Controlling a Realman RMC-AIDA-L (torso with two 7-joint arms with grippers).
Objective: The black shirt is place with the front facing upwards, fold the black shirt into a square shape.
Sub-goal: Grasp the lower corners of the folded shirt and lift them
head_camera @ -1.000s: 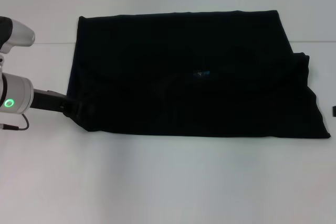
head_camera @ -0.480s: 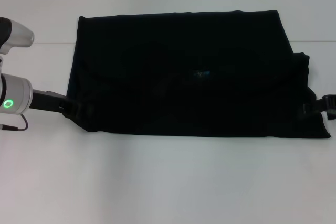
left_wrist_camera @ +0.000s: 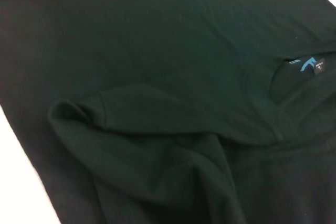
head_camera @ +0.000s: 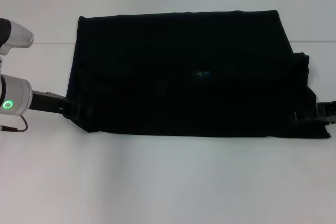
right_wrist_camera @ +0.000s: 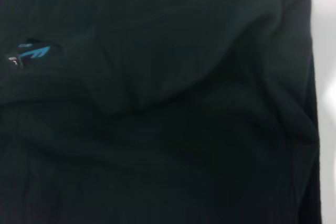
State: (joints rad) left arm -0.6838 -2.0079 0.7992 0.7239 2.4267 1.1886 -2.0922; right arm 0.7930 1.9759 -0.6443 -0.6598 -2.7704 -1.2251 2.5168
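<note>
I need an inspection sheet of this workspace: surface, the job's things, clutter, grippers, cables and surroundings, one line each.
Surface: white table, bare in front of the cloth.
Job's things: black shirt lies flat as a wide rectangle, plain black side up; blue neck label shows near the middle; a folded sleeve lies on top in the left wrist view.
Clutter: nothing seen.
Grippers: left gripper at the shirt's near left corner; right gripper at the near right corner, over the cloth.
Cables: thin dark cable under the left arm.
Surroundings: more white table behind the cloth; nothing else seen.
</note>
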